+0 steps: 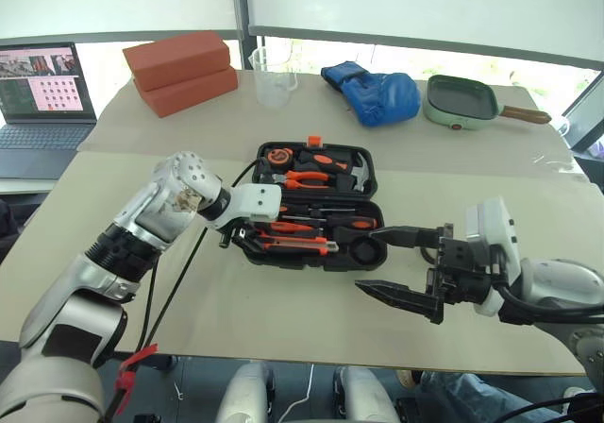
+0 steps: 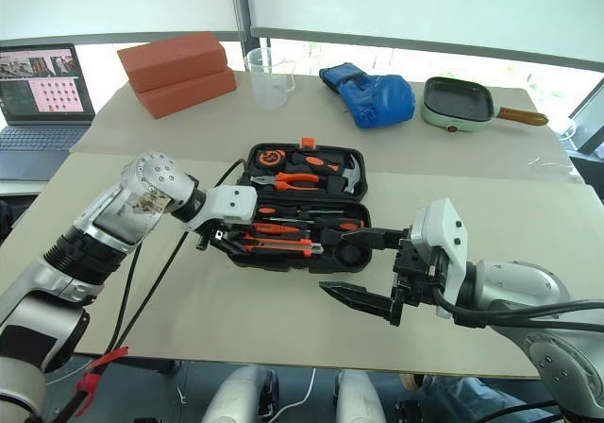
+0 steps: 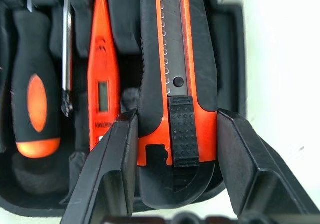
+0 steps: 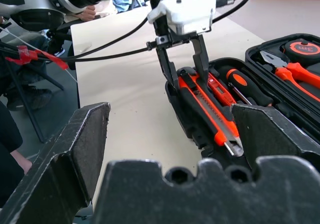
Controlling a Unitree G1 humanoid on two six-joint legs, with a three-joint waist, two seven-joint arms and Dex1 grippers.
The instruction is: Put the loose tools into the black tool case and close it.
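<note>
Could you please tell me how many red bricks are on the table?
2: one red brick is stacked on the other, at the table's far left corner, beside the clear measuring cup.

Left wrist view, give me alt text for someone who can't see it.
The left claw straddles the butt end of an orange-and-black utility knife lying in its slot in the open black case, one finger on each side. Beside the knife lie a slim orange tester and a black-and-orange screwdriver.
</note>
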